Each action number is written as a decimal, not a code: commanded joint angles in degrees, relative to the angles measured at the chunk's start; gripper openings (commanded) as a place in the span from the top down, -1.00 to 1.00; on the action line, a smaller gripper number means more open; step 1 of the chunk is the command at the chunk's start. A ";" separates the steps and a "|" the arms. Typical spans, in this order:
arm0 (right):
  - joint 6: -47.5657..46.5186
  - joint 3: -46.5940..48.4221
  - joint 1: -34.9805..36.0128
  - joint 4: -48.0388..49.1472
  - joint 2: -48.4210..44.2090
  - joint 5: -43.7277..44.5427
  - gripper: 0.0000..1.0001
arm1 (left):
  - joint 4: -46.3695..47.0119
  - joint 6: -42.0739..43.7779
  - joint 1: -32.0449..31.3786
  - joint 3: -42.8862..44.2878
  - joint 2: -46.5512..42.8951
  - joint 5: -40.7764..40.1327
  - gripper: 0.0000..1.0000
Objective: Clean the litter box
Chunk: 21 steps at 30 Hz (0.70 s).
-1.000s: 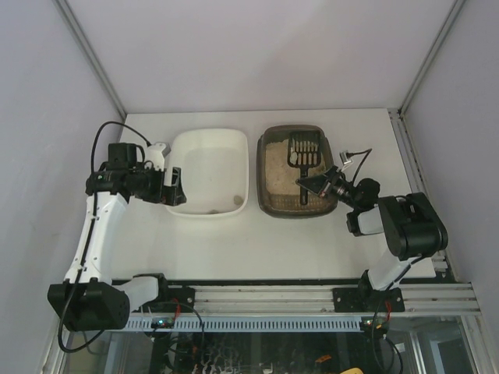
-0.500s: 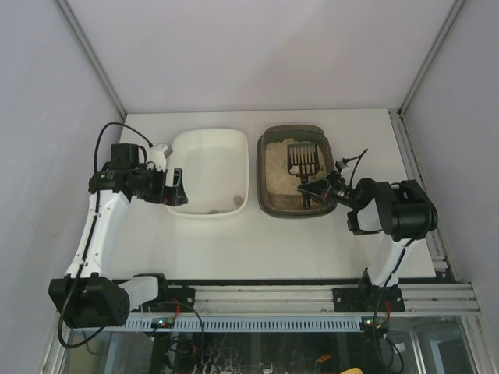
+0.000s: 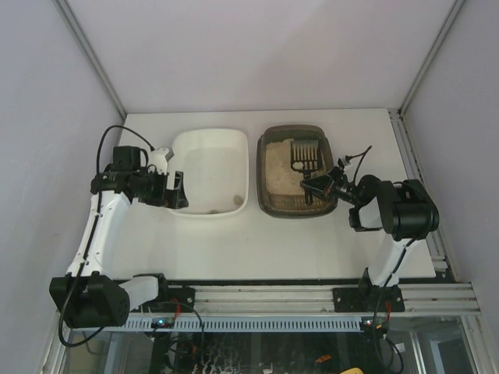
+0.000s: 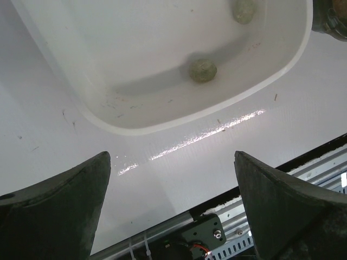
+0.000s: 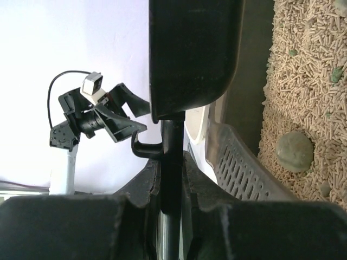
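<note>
The litter box [image 3: 266, 204] is a dark tray of beige litter [image 5: 309, 81] at the centre right of the table. A black slotted scoop [image 3: 304, 155] lies with its head over the litter. My right gripper [image 3: 313, 185] is shut on the scoop handle [image 5: 172, 135] near the box's front right. A grey-green clump [image 5: 294, 151] sits on the litter beside the litter box's slotted wall [image 5: 244, 169]. My left gripper [image 3: 178, 191] stands open and empty at the left rim of the white tray [image 3: 209, 132].
The white tray [image 4: 282, 70] holds two small clumps [image 4: 203, 70], [image 4: 244, 10] near its front. The black rail and metal frame [image 4: 217, 233] run along the near table edge under my left gripper [image 4: 172, 162]. Enclosure walls stand on both sides and behind.
The right arm has swung its wrist and brought the scoop head lower and flatter over the litter. The left arm has barely moved.
</note>
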 commanded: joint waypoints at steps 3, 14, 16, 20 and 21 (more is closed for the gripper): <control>-0.84 2.74 3.78 -0.82 0.41 -1.21 1.00 | -0.02 0.54 0.05 -1.48 -0.33 0.58 -0.99; -0.63 1.74 2.31 -5.45 -2.20 -0.55 1.00 | 0.35 0.29 0.00 -2.40 -1.09 2.08 -0.99; 7.66 0.24 -1.24 4.35 0.83 0.82 1.00 | 0.58 0.03 0.01 -2.56 -1.09 1.98 -0.99; 5.12 2.78 2.95 -0.12 0.60 -0.82 1.00 | 0.51 -0.57 0.01 -2.47 -0.26 1.12 -0.99; 3.50 3.45 4.41 -2.63 -0.60 -1.44 1.00 | 0.28 -0.61 0.02 -2.35 0.22 0.76 -0.99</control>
